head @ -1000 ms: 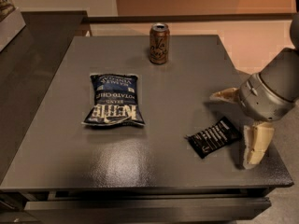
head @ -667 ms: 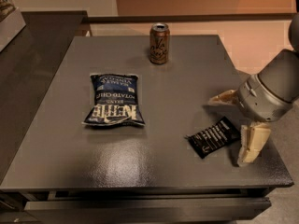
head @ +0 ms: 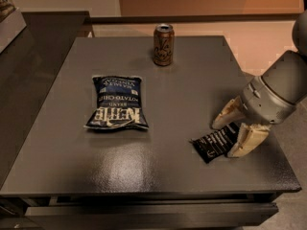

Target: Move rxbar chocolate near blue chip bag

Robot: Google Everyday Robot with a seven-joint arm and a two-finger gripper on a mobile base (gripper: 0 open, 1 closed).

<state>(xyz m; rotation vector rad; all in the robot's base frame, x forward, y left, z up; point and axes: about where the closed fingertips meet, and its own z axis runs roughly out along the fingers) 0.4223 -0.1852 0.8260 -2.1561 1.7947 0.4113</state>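
Black in its wrapper, the rxbar chocolate lies flat near the front right corner of the grey table, well apart from the blue chip bag, which is left of centre. I judge that the move itself is not begun: grasp, carry and release are all left. The gripper is low at the right end of the bar, its 2 fingers spread, 1 on each side, not yet pinching. Compared with 0.7 s ago, the gripper has come closer around the bar; bar and bag lie as before.
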